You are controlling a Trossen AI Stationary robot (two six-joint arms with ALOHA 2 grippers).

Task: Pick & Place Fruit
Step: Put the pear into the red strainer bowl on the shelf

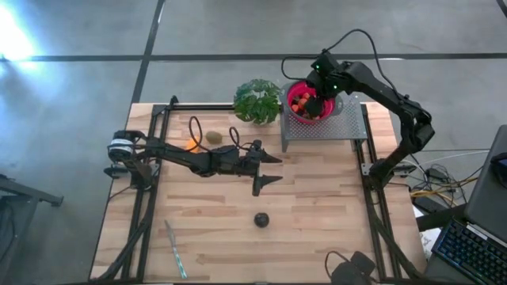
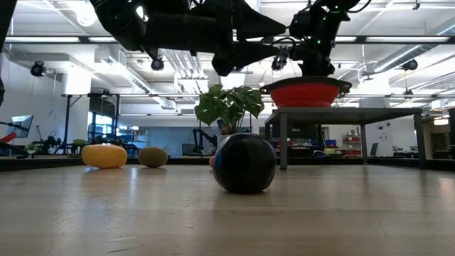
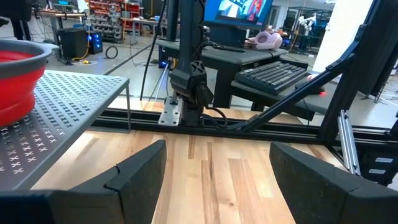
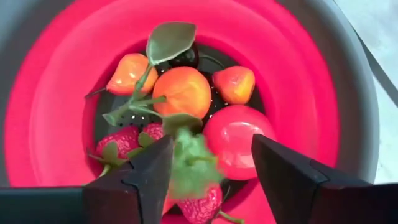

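Note:
A red bowl (image 1: 290,96) stands on a grey perforated stand (image 1: 348,120) at the far right. It holds several toy fruits: strawberries, an orange ball (image 4: 184,91) and a red apple (image 4: 233,138). My right gripper (image 4: 211,146) hangs open above the bowl, pointing steeply down. A blurred green-capped strawberry (image 4: 198,186) shows just below its fingers. On the table lie a yellow-orange piece (image 1: 191,145), a kiwi (image 1: 214,137) and a dark round fruit (image 1: 261,219). My left gripper (image 1: 269,168) stands open and level over the table's middle, nothing between its fingers.
A leafy green plant (image 1: 257,100) stands just left of the stand. A thin pale stick (image 1: 176,250) lies near the front left. Black frame rails (image 1: 146,198) run along the table's left and right sides. Bare wood lies around the dark fruit.

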